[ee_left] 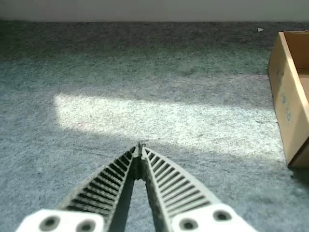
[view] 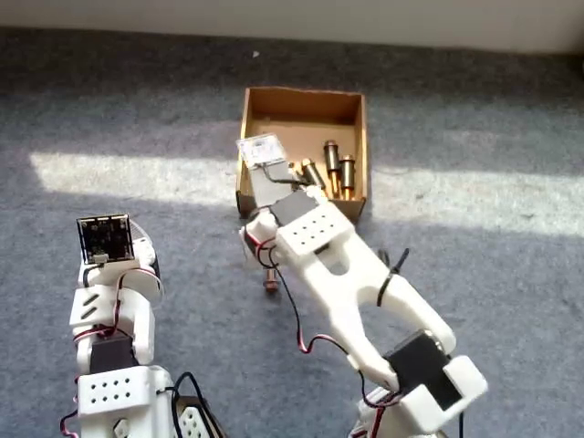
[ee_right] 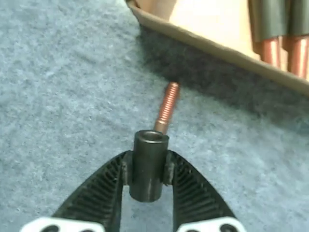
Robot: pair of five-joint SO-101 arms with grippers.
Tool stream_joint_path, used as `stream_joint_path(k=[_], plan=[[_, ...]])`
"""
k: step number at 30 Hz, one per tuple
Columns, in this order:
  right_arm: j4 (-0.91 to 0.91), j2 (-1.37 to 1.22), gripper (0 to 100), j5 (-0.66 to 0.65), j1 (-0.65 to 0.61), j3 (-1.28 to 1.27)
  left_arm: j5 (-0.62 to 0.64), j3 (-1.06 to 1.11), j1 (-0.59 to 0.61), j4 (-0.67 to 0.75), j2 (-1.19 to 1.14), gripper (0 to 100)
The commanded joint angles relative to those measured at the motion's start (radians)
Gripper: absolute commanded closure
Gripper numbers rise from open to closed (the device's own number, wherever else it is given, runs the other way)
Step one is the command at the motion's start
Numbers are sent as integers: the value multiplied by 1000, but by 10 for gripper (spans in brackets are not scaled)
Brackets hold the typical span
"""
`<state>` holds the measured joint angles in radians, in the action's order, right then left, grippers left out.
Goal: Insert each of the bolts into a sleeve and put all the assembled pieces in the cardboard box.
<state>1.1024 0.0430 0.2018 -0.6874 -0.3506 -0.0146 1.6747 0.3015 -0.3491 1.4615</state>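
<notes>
right fingers (ee_right: 113,179) clamped on sleeve (ee_right: 147,166), bore open at top. bolt (ee_right: 166,107) flat on worktop just beyond sleeve rim, long axis running toward cardboard box (ee_right: 203,46) wall. left fingers (ee_left: 147,159) closed, empty, well apart; right arm nearer.

I see the counter (ee_left: 145,72) covered in a grey, nubbly, carpet-like cloth, matt all over. The cardboard box (view: 304,92) is plain brown board, dull, with raw-cut edges. The sleeve (ee_right: 147,166) pinched in my right claw (ee_right: 147,162) looks like dark, smooth metal with a faint sheen. The bolt (ee_right: 166,107) is coppery, threaded and bright. Both claws are ribbed matt plastic, black on the right and pale on the left claw (ee_left: 140,152). The arm shells (view: 338,265) are smooth white plastic.
</notes>
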Motion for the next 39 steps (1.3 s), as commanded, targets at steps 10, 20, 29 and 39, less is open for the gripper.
stream_joint_path(k=[10, 20, 29, 39], plan=[[4, 389, 993, -12, 208, -314, -12, 30, -13, 23, 12, 993], [-418, 570, 993, -14, 352, -736, -12, 30, -15, 23, 12, 993], [-455, 628, 993, -222, 444, -842, -14, 30, -77, 18, 12, 993], [-615, 633, 993, -222, 532, -872, -14, 22, -77, 17, 10, 992]])
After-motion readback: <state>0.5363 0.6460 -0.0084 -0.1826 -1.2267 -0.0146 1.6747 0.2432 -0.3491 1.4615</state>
